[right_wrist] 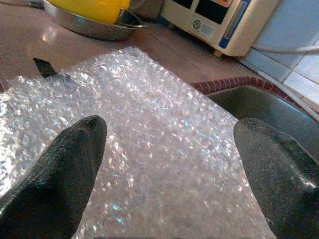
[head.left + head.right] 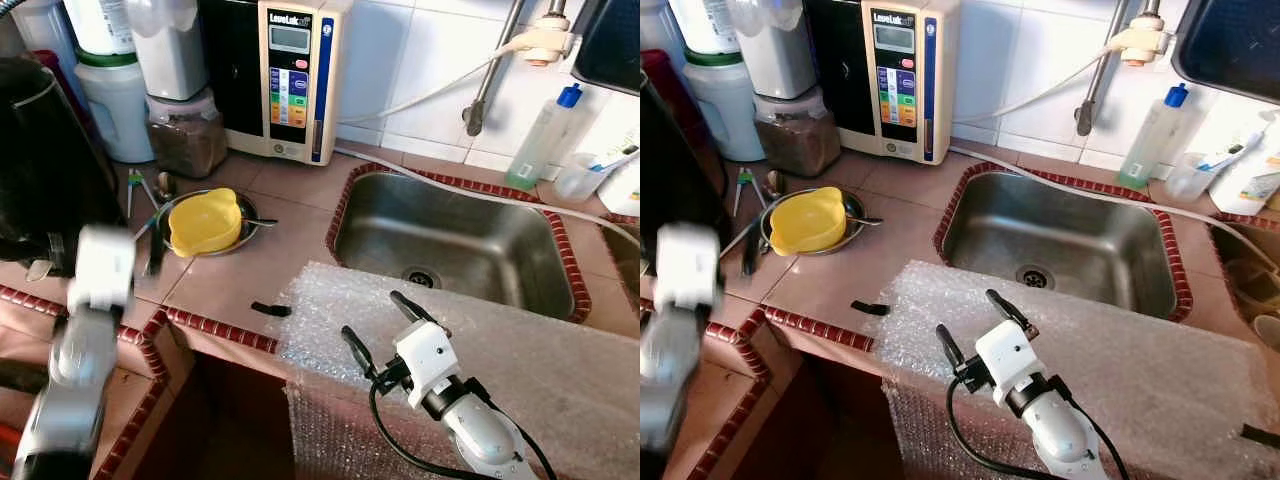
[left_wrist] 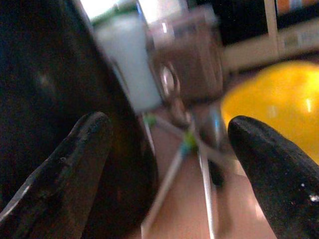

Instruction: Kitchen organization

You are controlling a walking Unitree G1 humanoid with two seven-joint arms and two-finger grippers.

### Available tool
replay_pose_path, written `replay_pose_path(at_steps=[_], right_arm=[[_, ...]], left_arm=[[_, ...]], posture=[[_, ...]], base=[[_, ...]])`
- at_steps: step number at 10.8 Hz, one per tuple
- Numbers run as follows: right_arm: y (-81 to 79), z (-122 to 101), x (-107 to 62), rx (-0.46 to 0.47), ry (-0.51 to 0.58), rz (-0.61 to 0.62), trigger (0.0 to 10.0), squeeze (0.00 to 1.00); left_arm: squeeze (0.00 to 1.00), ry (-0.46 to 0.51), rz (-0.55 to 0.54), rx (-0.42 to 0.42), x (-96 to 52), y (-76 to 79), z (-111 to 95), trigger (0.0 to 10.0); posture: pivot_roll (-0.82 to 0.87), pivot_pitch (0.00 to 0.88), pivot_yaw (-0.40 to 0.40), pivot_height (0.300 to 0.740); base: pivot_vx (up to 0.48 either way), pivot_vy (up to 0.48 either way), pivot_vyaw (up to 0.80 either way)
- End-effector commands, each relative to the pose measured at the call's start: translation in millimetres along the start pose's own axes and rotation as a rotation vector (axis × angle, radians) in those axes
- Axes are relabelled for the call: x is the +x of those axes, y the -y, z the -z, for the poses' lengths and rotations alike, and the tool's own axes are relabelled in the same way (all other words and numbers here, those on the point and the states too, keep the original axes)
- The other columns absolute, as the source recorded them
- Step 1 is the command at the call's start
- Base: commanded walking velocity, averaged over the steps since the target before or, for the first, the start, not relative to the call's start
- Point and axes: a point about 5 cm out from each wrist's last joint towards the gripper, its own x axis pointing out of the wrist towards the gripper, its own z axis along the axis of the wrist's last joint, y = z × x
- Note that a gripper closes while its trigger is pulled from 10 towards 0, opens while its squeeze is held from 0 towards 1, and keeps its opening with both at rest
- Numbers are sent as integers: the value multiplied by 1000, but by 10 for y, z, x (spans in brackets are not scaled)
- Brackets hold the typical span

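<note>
Head views: we had our right gripper (image 2: 378, 318), fingers wide apart & holding nothing, over the clear bubble-wrap sheet (image 2: 520, 350) draped on the counter edge beside the steel sink (image 2: 455, 240).

L wrist: left gripper (image 3: 169, 149) spread wide, empty, near the yellow plastic bowl (image 3: 274, 104).

R wrist: bubble wrap lay under our fingers (image 1: 60, 164).

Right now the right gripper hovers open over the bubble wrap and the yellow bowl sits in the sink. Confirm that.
Not quite. The yellow bowl sits in the metal dish on the counter, left of the sink, as the left eye view shows. The right gripper does hover open over the bubble wrap.
</note>
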Motion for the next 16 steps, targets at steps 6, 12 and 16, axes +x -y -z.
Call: replay_pose_path(at_steps=[6, 12, 16], right_arm=[[13, 9, -26, 11, -7, -11, 10000, 0], [-29, -223, -55, 272, 28, -202, 10000, 0], [-59, -220, -92, 281, 3, -225, 10000, 0]], left_arm=[[0, -112, 177, -9, -68, 179, 194, 6275], [0, -224, 259, -50, 111, 346, 315, 10000], [0, -338, 319, -44, 168, 421, 430, 0]], posture=[[140, 0, -36, 740], [116, 0, -33, 740], [106, 0, -26, 740]], base=[[0, 0, 0], [0, 0, 0], [0, 0, 0]])
